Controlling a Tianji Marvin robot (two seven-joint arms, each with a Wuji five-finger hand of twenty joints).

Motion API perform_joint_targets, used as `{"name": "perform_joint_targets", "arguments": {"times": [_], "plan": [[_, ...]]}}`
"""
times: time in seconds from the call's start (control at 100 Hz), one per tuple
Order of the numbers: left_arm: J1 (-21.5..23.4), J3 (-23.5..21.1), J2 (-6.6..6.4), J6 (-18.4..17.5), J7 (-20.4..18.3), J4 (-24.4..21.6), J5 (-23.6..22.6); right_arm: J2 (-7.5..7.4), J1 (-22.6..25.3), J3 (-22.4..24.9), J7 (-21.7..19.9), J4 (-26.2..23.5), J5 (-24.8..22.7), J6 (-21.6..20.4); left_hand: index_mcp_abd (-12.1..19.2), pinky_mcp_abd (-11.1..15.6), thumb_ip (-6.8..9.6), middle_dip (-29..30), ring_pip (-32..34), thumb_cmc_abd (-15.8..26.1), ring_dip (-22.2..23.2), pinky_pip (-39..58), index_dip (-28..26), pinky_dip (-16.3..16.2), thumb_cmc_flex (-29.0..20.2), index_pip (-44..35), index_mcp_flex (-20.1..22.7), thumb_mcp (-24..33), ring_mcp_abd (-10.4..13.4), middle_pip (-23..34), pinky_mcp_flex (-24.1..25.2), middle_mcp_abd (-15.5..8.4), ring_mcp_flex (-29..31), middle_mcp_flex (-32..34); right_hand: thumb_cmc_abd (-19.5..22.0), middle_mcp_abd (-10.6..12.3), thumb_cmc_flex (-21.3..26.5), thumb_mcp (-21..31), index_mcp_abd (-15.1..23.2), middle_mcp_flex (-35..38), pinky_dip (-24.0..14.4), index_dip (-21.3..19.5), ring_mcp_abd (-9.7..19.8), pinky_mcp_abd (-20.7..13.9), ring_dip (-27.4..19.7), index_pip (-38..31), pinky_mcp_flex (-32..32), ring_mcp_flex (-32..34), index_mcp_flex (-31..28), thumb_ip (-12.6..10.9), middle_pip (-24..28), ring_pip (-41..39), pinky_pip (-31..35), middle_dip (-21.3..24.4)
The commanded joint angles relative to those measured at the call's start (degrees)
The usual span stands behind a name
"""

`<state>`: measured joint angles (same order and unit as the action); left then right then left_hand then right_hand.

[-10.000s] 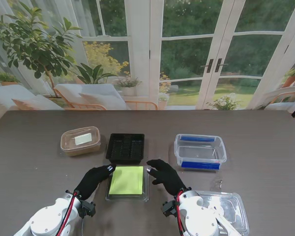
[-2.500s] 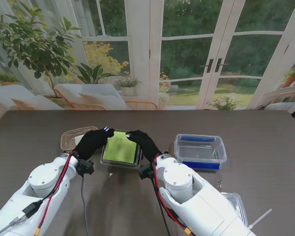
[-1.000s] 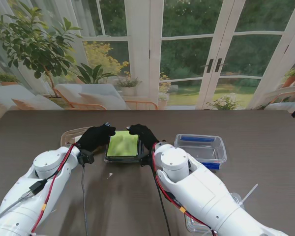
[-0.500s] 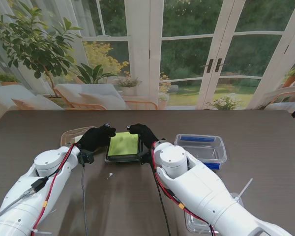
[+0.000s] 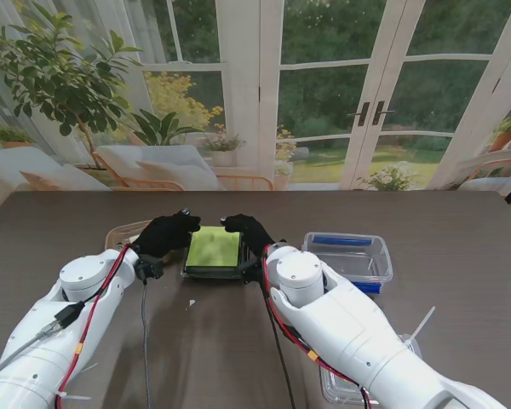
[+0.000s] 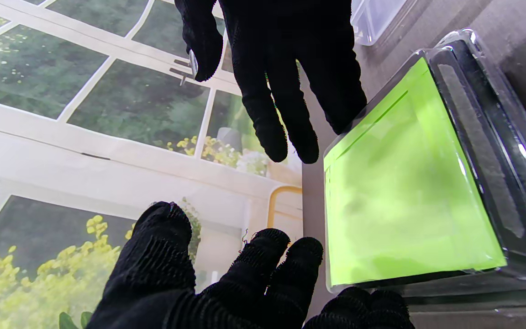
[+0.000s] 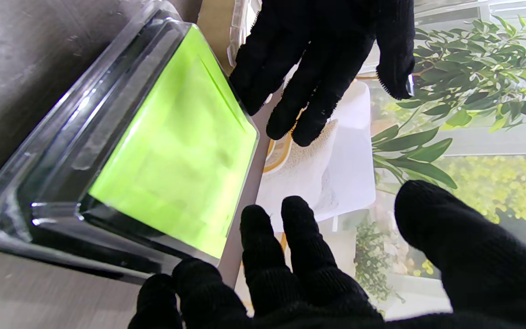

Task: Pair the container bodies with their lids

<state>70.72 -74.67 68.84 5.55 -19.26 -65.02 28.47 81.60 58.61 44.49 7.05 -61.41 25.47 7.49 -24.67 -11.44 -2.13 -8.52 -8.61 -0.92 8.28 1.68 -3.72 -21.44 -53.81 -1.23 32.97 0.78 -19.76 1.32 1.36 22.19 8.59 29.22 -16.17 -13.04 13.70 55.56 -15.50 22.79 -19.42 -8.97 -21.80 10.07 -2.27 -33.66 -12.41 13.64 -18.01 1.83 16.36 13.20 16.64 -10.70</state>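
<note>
A clear lid with a bright green label point(image 5: 213, 249) lies level on the black tray point(image 5: 211, 274) at the table's middle. My left hand point(image 5: 166, 236) is at its left edge and my right hand point(image 5: 245, 233) at its right edge, both in black gloves. The left wrist view shows the lid point(image 6: 404, 192) beside my left hand point(image 6: 226, 283), fingers spread, with the right hand point(image 6: 286, 68) opposite. From the right wrist, the lid point(image 7: 176, 146) covers the dark tray point(image 7: 53, 183); my right hand point(image 7: 336, 274) is spread and its lowest fingertips touch the rim.
A tan lidded container point(image 5: 119, 236) sits half hidden behind my left hand. A clear box with blue clips point(image 5: 347, 260) stands to the right. A clear lid point(image 5: 413, 345) lies near the front right under my right arm. A small scrap point(image 5: 191, 302) lies nearer to me.
Over the earlier frames both hands carried the green-labelled lid away from me onto the black tray. In the last second it has settled level and the hands have barely moved.
</note>
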Motion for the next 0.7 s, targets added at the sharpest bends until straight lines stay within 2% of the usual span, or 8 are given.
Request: {"name": "perform_joint_targets", "arguments": {"times": [0.0,0.38,0.69], "plan": [[-0.40,0.41,1.02,0.44,-2.11,-0.57,0.43,1.19,0.04,-0.56,-1.43,-0.50,0.21,-0.38,0.75,5.24,1.44,-0.69,10.14,2.02,3.55,4.77,0.11,-2.04,0.03,0.20,0.73,-1.64,4.64,0.25,-2.43,-1.73,3.91,0.68,-1.00,-0.77,0.35,0.48,0.16,0.15,-1.68,-0.05,10.22,-2.71,4.93,0.09,17.90,7.30,-0.92,1.98,0.41,-12.77,0.19,-0.40],[-1.41,0.94,1.19,1.57,-2.68,0.90,0.19,1.43,-0.29,-0.46,-1.32,0.28,0.32,-0.30,1.01,5.29,1.43,-0.70,10.15,2.03,3.58,4.77,0.11,-2.17,0.00,0.19,0.73,-1.64,4.65,0.24,-2.34,-1.73,3.83,0.47,-0.94,-0.78,0.33,0.39,0.27,0.06,-1.71,-0.09,10.19,-2.82,4.90,0.08,17.75,7.03,-0.95,1.99,0.40,-12.72,0.12,-0.39],[-1.12,0.95,1.25,3.39,-1.07,-0.45,-0.21,1.82,-0.70,-0.49,-1.38,1.61,0.47,-0.43,1.62,5.96,1.45,-0.68,10.00,1.95,3.57,4.45,0.08,-2.10,-0.10,0.14,0.97,-1.63,4.93,0.13,-1.65,-2.16,3.22,0.01,-0.95,-0.53,0.33,0.41,0.46,0.01,-1.76,-0.14,10.23,-2.83,4.90,0.03,17.74,7.11,-0.72,1.99,0.52,-12.75,0.12,-0.45]]}}
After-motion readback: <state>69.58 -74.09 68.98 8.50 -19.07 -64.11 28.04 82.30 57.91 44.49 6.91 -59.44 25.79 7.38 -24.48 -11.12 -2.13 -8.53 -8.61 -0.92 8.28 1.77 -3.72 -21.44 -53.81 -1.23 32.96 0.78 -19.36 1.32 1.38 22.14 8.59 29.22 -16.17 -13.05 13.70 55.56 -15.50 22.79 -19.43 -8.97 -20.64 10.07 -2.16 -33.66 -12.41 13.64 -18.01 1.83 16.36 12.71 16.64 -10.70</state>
